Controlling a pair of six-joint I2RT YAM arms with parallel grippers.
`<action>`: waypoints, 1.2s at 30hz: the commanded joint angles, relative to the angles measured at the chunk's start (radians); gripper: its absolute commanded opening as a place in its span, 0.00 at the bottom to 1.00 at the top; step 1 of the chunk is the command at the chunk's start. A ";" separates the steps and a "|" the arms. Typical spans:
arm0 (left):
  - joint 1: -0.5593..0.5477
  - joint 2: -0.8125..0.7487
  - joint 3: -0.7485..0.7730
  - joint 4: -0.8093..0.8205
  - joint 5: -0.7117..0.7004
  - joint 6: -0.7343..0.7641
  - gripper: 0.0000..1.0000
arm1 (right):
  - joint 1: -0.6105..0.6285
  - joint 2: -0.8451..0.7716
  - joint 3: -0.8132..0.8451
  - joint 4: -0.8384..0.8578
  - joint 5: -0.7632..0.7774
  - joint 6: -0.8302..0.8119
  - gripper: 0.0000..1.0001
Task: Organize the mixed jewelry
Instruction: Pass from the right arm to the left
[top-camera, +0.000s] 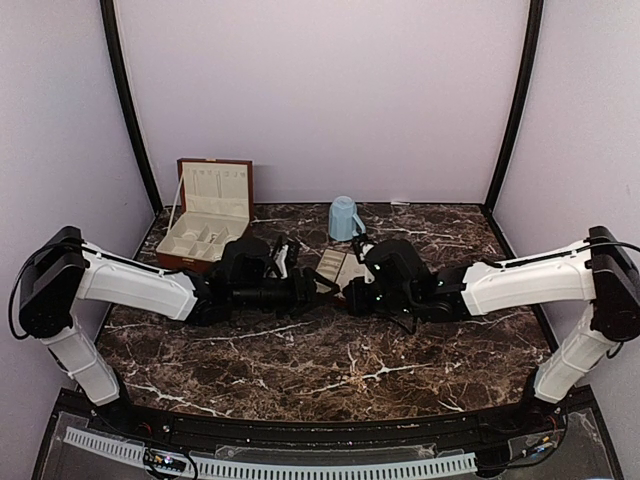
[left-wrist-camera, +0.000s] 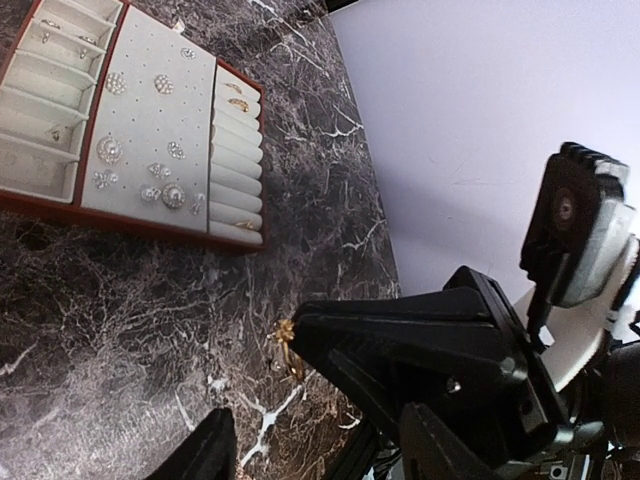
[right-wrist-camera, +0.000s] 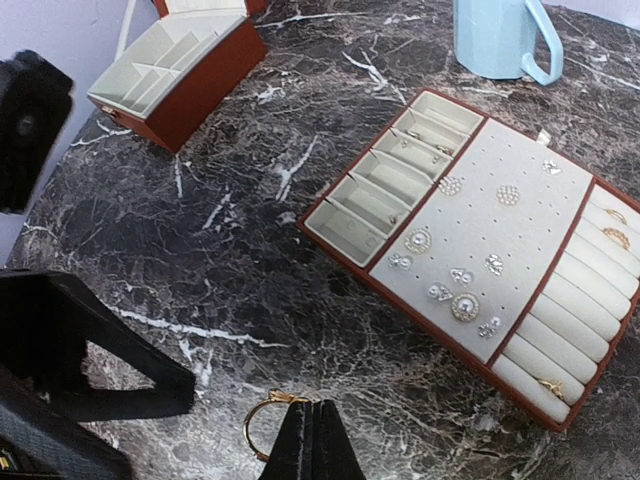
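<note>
My right gripper (right-wrist-camera: 312, 432) is shut on a gold ring (right-wrist-camera: 262, 412), held well above the dark marble. In the left wrist view the same ring (left-wrist-camera: 286, 345) sticks out from the right gripper's black tip (left-wrist-camera: 310, 335). My left gripper (left-wrist-camera: 310, 425) is open, its fingers (left-wrist-camera: 205, 450) on either side of the ring and not touching it. The mixed jewelry (right-wrist-camera: 465, 307) lies as small silvery studs (left-wrist-camera: 110, 150) on the cream-lined tray (right-wrist-camera: 520, 250), with three more gold rings (right-wrist-camera: 615, 237) in its ring rolls. Both grippers meet near the tray (top-camera: 330, 262).
The reddish-brown wooden box (top-camera: 205, 215) stands open at the back left, its cream compartments (right-wrist-camera: 165, 65) showing. A light-blue mug (top-camera: 345, 218) stands behind the tray. Purple walls close in the table on three sides.
</note>
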 joint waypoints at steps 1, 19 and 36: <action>-0.008 0.012 0.018 0.066 0.030 -0.046 0.56 | 0.020 0.019 0.036 0.060 0.015 0.007 0.00; -0.009 0.042 0.028 0.025 -0.022 -0.055 0.23 | 0.032 0.025 0.052 0.056 0.012 -0.007 0.00; -0.009 0.066 0.048 0.038 -0.029 -0.058 0.09 | 0.038 0.020 0.043 0.068 -0.002 -0.016 0.00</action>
